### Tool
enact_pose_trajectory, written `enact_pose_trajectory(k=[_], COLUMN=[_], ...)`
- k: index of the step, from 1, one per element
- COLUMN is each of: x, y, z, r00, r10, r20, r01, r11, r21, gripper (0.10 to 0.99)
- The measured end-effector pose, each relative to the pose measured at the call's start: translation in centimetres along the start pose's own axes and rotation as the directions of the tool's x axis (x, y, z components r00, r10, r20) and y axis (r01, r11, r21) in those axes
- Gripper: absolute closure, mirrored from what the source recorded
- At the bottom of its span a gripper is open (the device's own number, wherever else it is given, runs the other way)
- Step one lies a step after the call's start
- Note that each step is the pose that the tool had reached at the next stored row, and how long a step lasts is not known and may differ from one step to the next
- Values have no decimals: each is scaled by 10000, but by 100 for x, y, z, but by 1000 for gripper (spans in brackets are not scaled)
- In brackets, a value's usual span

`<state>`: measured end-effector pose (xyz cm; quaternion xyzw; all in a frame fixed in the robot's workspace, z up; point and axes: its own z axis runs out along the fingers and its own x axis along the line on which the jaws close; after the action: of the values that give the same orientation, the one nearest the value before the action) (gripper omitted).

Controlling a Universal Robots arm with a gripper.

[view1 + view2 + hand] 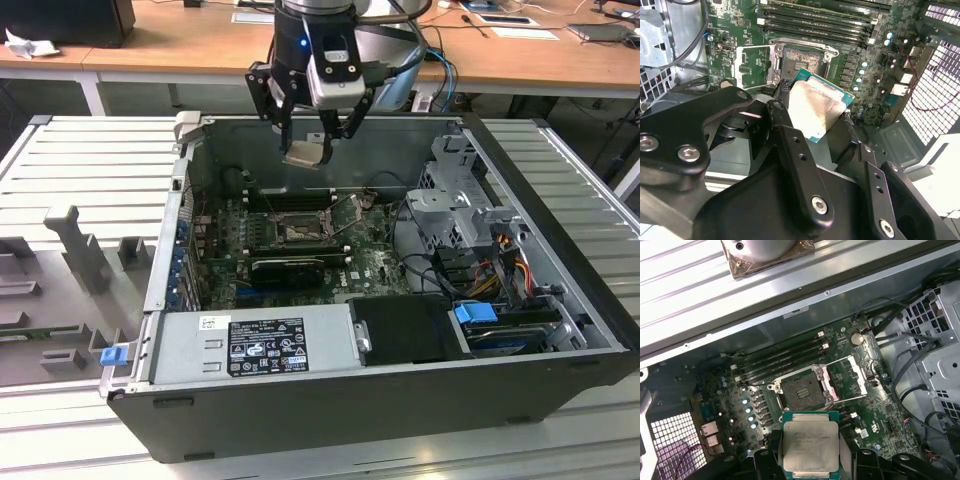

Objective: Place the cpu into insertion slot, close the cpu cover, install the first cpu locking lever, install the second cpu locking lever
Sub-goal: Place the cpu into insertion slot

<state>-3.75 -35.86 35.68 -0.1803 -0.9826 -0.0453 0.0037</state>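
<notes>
Gripper (306,149) clamps the cpu (303,154) by its edges, high over the open case (350,410). In the exterior view the slot (298,233) lies at its 6 o'clock. Best keep it level, corners squared to the slot, off the open cover (849,379).

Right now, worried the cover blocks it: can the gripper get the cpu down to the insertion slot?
Probably yes: the gripper holds the cpu overhead, and the cpu cover is swung aside, leaving the insertion slot bare.
</notes>
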Motion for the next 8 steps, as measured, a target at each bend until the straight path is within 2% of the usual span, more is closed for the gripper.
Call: enact_pose_trajectory(k=[3, 8], x=[-1, 0], y=[-1, -2], z=[14, 16], r00=[10000, 9980], r10=[87, 632], r20=[0, 49], r01=[-87, -632], r11=[10000, 9980], r21=[3, -12], gripper=[549, 549])
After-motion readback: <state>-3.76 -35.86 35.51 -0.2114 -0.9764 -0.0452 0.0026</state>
